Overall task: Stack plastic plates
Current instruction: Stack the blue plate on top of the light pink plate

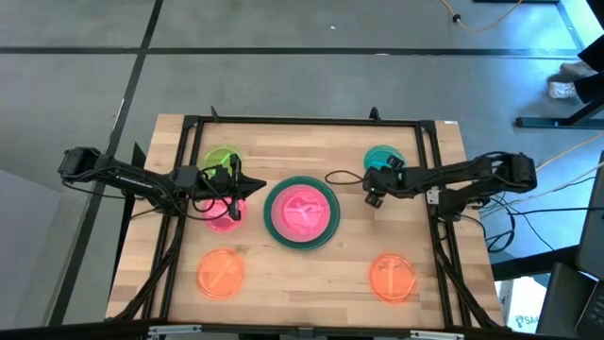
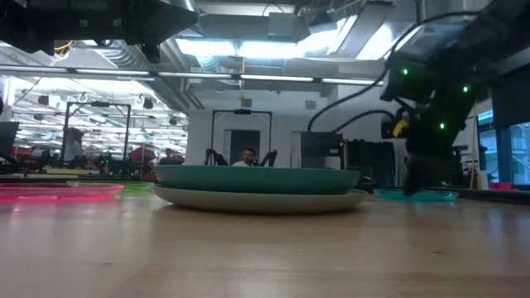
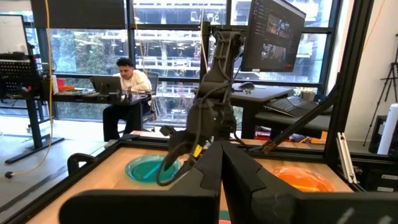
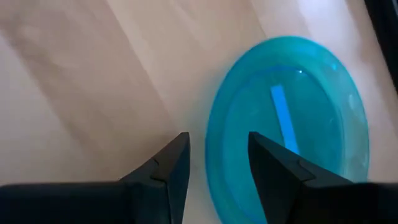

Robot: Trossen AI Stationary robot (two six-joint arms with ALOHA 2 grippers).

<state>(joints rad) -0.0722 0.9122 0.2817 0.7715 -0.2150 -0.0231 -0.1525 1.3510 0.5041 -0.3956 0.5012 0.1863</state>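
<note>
Honestly, the right claw [image 4: 214, 165], fingers apart astride the teal-blue plate's [image 4: 292, 124] rim, could skid it across the surface [image 4: 93, 81].

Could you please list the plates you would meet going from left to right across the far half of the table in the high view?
Small green plate → small pink-red plate, under the left hand → central stack, pink plate on teal-green plate → small teal-blue plate, beside the right hand.
</note>
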